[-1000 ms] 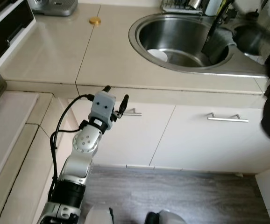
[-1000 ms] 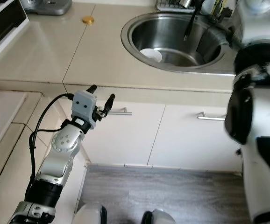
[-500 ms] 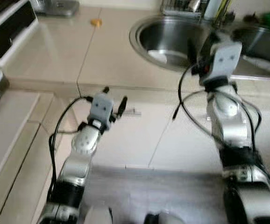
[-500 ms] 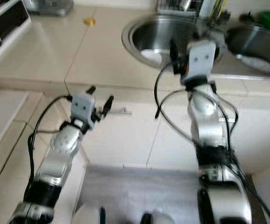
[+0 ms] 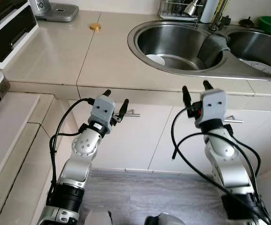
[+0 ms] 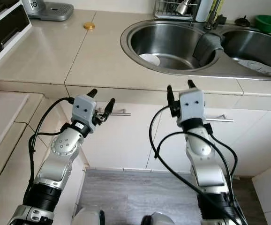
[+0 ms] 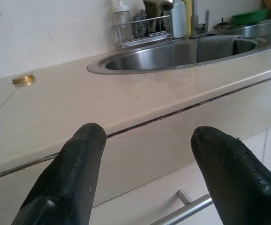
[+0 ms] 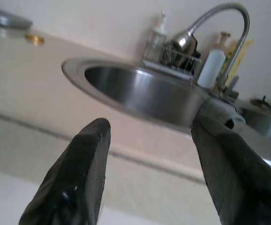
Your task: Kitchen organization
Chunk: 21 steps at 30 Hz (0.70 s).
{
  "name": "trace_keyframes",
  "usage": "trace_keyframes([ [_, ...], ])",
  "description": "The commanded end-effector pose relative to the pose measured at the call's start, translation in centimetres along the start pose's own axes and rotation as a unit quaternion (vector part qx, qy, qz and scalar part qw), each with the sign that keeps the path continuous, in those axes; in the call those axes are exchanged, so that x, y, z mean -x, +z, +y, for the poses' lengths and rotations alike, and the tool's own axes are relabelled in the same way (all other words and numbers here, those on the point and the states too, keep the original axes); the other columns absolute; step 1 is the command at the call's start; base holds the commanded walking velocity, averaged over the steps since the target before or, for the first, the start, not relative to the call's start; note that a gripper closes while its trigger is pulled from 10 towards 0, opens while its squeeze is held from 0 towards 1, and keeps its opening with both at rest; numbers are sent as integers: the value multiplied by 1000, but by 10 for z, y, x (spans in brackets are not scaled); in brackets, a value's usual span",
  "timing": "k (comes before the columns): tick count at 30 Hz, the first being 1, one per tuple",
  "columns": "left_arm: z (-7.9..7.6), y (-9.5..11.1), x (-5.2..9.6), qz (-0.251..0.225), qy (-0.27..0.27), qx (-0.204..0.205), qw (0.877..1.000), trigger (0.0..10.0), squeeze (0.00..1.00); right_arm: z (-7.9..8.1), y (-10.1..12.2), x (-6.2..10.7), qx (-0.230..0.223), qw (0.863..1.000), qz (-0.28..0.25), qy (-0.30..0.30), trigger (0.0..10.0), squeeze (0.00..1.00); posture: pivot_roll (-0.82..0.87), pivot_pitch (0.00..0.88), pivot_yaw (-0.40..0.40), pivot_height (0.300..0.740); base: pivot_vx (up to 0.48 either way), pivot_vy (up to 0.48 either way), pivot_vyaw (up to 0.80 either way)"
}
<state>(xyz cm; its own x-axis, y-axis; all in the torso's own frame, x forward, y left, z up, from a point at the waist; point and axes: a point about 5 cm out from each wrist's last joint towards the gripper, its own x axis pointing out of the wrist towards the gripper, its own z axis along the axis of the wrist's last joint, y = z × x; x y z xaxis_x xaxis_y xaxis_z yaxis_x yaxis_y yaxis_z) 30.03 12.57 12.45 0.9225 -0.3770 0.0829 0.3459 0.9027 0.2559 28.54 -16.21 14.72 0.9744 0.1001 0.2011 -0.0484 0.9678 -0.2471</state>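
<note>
Hovering before the counter (image 5: 112, 56) edge, left end effector (image 5: 114, 97) and right end effector (image 5: 194, 91) gape wide, empty.

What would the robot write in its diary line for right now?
left claw: open, before counter edge | right claw: open, before edge | grey cloth: draped over sink divider

Even bright light, head views sharp; glare on sink (image 5: 182, 44) steel; right wrist view soft, slightly blurred.
</note>
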Motion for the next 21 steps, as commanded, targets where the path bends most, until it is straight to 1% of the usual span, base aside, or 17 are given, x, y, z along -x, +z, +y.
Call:
trace_keyframes([
  [1,-3,-1,0,4,-11,-5,1000,10000,0,-2,3,3,11,1000,-2,-2,10000,0,165,0,-70,740,0,0,0],
  [3,-6,-2,5,7,-25,-9,1000,10000,0,-3,-2,11,13,1000,10,-6,10000,0,162,0,-68,740,0,0,0],
  [4,-6,-2,5,7,-25,-9,1000,10000,0,-3,-2,11,13,1000,10,-6,10000,0,162,0,-68,740,0,0,0],
  [6,-6,-2,11,10,-32,-11,999,10000,0,-3,-5,17,13,1000,18,-9,10000,0,160,0,-64,740,0,0,0],
  [7,-6,-1,15,12,-36,-10,999,10000,0,-3,-7,21,14,1000,23,-9,10000,0,158,0,-61,740,0,0,0],
  [8,-6,0,22,17,-42,-9,999,10000,0,-2,-9,26,14,999,30,-10,10000,0,155,0,-53,740,0,0,0],
  [11,-5,-1,36,26,-49,-10,998,10000,0,-2,-11,32,15,999,37,-14,10000,0,153,0,-49,740,0,0,0],
  [12,-4,-3,47,37,-43,-1,998,10000,0,-3,-13,35,13,999,42,-22,10000,0,154,0,-48,740,0,0,0],
  [15,-2,-8,56,50,-24,10,998,10000,0,-5,-16,38,10,998,48,-31,10000,0,161,0,-49,740,0,0,0],
  [16,-2,-8,56,50,-24,10,998,10000,0,-5,-16,38,10,998,48,-31,10000,0,161,0,-49,740,0,0,0],
  [17,-1,-10,55,52,-9,12,999,10000,0,-4,-18,40,9,998,51,-33,10000,0,163,0,-52,740,0,0,0],
  [18,-1,-10,52,49,-4,7,999,10000,0,-3,-18,41,9,998,52,-32,10000,0,162,0,-55,740,0,0,0],
  [21,-1,-6,49,49,-4,4,999,10000,0,-2,-17,42,11,998,52,-30,10000,0,157,0,-56,740,0,0,0],
])
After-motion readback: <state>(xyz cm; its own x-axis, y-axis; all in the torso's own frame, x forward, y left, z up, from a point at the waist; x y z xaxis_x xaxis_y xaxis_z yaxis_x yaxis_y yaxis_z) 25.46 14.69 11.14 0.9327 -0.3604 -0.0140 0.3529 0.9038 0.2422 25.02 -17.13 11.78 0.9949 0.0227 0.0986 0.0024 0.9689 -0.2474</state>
